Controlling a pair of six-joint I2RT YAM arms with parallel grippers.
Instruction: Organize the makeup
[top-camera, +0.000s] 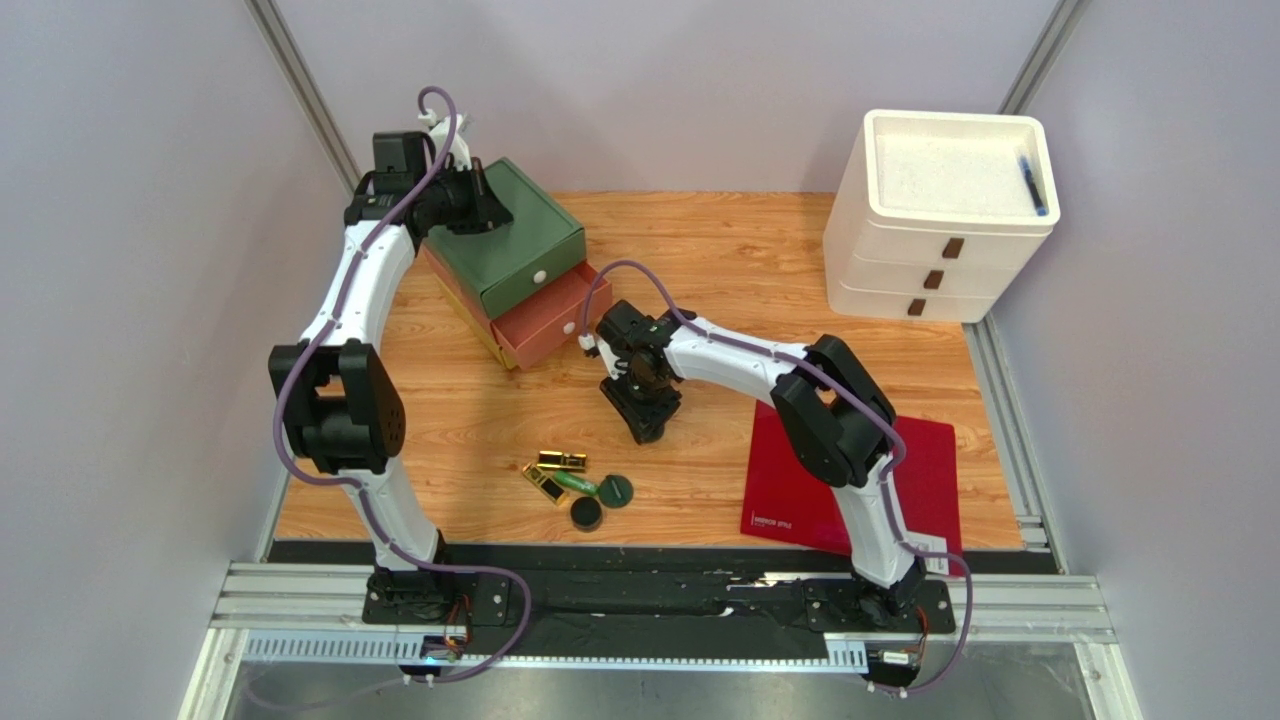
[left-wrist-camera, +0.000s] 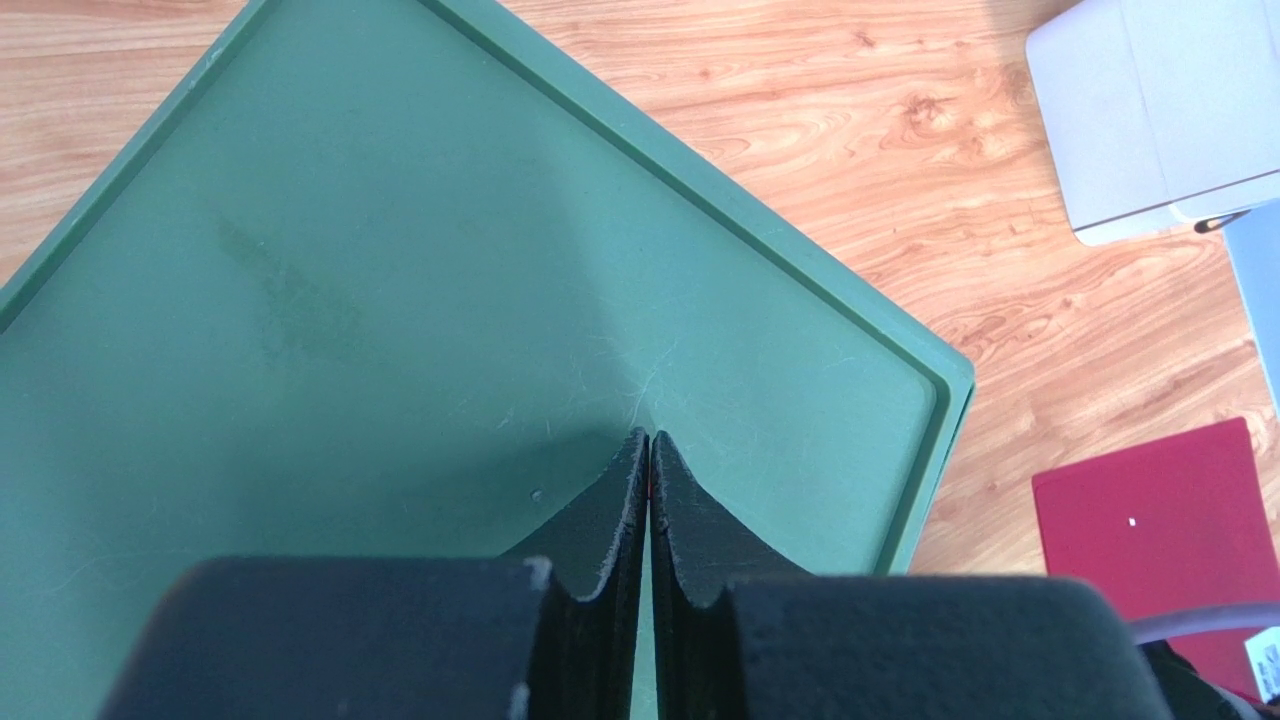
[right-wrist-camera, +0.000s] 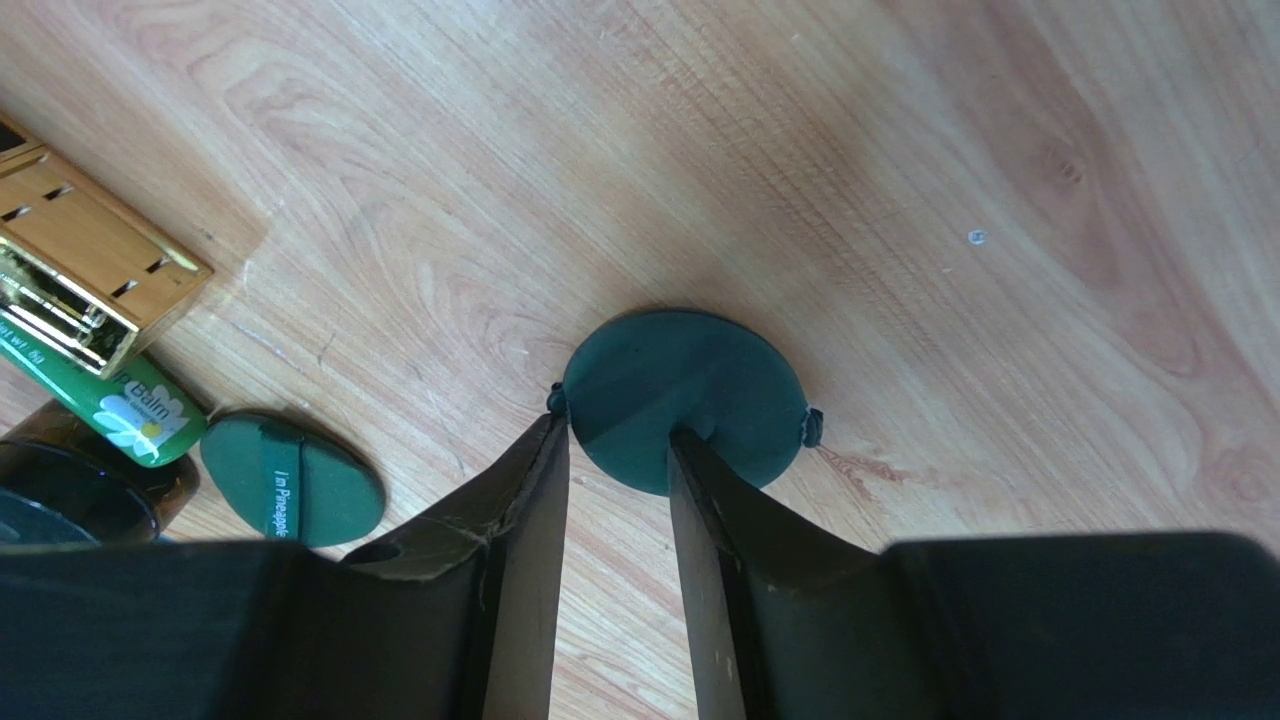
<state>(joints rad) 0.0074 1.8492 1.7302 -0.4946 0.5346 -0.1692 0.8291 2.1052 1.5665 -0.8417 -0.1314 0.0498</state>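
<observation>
Right wrist view, readable print on 2 items only:

- green tube, lying on the desk: white label word beside a daisy sign, reads roughly "Balm", middle letters unsure
- dark green compact just right of it: a strap across the lid carries small white lettering, "I'm Pineapple" as best made out
- gold lipstick tube: a line of fine print along its side, too small to read

Top view: red sheet has a short white mark near its near-left corner, illegible
</observation>
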